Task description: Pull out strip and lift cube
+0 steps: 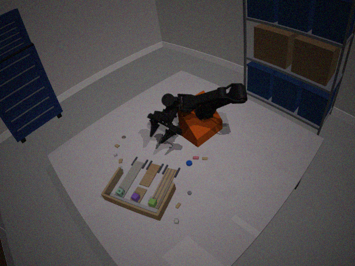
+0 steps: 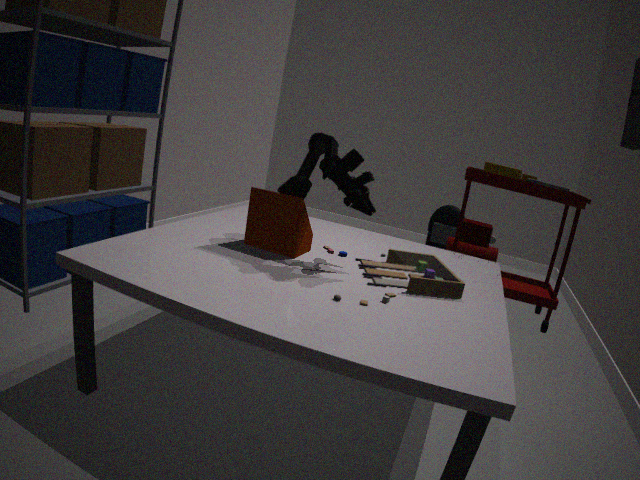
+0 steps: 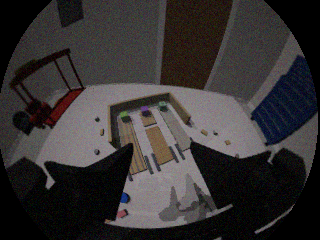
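Observation:
A pale grey strip point(image 1: 131, 174) point(image 3: 176, 129) shows no gap; a teal cube point(image 1: 120, 192) point(image 3: 162, 106) with dark marks sits on its far end. The middle brown strip point(image 1: 150, 175) point(image 3: 159, 145) is parted by a gap from a short piece point(image 1: 140, 193) point(image 3: 149, 121) bearing a purple cube point(image 1: 135, 196) point(image 3: 144, 110). A lengthwise-striped strip point(image 1: 166, 183) point(image 3: 135, 146) has a green cube point(image 1: 152, 202) point(image 3: 124, 116) at its far end. My gripper point(image 1: 156, 139) point(image 3: 163, 146) is open and empty, above the table on the base side of the strips.
A low wooden wall point(image 1: 130, 206) point(image 2: 435, 286) point(image 3: 140, 98) surrounds the strips' far ends on three sides. Dark rails flank their near ends. A blue disc point(image 1: 189, 162) point(image 2: 342, 253), a red block point(image 1: 196, 157) and several small bits lie around. The orange base point(image 1: 197, 134) point(image 2: 276, 222) stands behind my gripper.

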Motion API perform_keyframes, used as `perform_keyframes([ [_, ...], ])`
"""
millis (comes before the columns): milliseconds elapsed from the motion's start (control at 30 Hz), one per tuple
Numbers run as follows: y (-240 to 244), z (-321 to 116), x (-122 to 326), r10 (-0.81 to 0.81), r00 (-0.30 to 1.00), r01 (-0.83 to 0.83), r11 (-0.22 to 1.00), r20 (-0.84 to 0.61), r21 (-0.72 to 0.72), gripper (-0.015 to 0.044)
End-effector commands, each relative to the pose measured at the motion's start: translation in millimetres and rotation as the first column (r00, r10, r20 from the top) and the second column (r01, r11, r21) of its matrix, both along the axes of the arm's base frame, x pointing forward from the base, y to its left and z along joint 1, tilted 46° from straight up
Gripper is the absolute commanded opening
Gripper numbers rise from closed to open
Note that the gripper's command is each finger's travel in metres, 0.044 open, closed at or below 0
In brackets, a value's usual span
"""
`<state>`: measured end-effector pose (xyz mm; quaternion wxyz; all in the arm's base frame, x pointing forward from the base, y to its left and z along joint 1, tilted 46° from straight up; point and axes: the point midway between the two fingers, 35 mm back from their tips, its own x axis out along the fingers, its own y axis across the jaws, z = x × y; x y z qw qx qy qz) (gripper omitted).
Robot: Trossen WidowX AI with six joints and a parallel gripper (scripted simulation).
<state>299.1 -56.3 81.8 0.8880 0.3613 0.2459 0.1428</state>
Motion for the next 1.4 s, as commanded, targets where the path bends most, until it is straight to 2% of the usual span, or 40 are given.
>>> perform_keyframes([
  [0, -9, -6, 22, 0.044, 0.998, -0.046, 0.998, -0.043, -0.045, 0.0269],
  [333, -21, -48, 87, 0.260, 0.937, -0.297, 0.945, -0.234, -0.137, 0.0006],
  [667, -7, -101, 120, 0.518, 0.760, -0.604, 0.786, -0.392, -0.130, 0.0000],
  [867, 1, -130, 128, 0.651, 0.621, -0.748, 0.659, -0.436, -0.082, 0.0000],
  [967, -1, -141, 130, 0.685, 0.581, -0.781, 0.621, -0.440, -0.065, 0.0000],
  [1367, 2, -144, 130, 0.687, 0.578, -0.784, 0.618, -0.441, -0.064, 0.0000],
])
